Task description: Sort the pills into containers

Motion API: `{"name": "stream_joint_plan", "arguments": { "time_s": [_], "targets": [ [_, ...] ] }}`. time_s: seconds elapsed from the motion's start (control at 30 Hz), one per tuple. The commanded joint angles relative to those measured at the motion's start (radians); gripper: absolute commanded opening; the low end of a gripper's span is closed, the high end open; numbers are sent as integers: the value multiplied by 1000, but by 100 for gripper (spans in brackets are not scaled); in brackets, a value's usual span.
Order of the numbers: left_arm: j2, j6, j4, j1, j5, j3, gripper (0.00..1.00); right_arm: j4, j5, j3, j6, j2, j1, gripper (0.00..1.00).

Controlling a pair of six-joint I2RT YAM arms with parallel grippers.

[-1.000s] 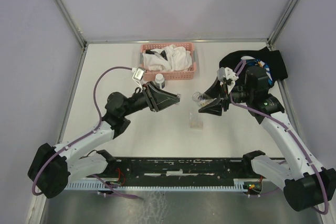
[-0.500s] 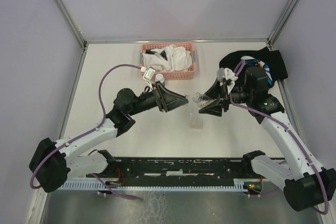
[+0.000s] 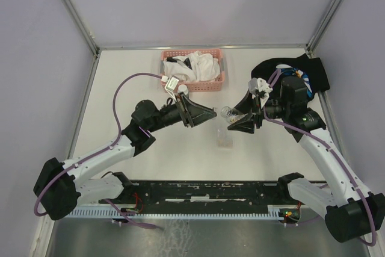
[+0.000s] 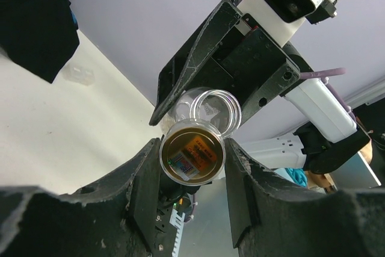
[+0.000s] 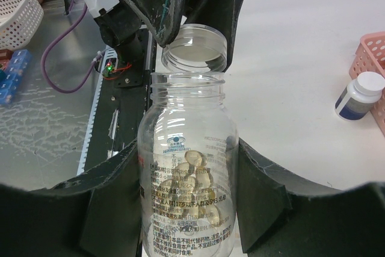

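My right gripper (image 3: 239, 120) is shut on a clear pill bottle (image 5: 187, 167) with printed text, held above the table, its open mouth toward the left arm. Several yellowish softgel pills (image 5: 198, 188) lie inside. My left gripper (image 3: 206, 114) is shut on the bottle's round clear cap (image 4: 192, 151), which sits just in front of the bottle mouth (image 4: 215, 108). The cap also shows in the right wrist view (image 5: 194, 46). The small flat clear box (image 3: 224, 139) lies on the table below the two grippers.
A pink mesh basket (image 3: 219, 78) with white cloths stands at the back. A small white-capped bottle (image 5: 359, 95) stands in front of it. A black cloth (image 3: 301, 69) lies at the right. The black rail (image 3: 210, 191) runs along the near edge.
My left gripper has moved right with the cap, up close to the bottle mouth. The right gripper and the bottle have not moved.
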Motion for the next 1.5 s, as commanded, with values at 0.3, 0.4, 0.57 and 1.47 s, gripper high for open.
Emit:
{"name": "stream_joint_plan", "arguments": {
  "time_s": [0.3, 0.4, 0.57, 1.47],
  "targets": [
    [-25, 71, -36, -7, -43, 43, 21, 17, -2, 45, -12, -9, -1, 8],
    [-25, 71, -43, -7, -44, 48, 21, 17, -1, 45, -13, -9, -1, 8],
    [-28, 71, -48, -6, -49, 49, 21, 11, 2, 45, -17, -10, 0, 8],
    [-36, 130, -178, -10, -82, 92, 21, -40, 40, 52, -72, 0, 3, 8]
  ]
}}
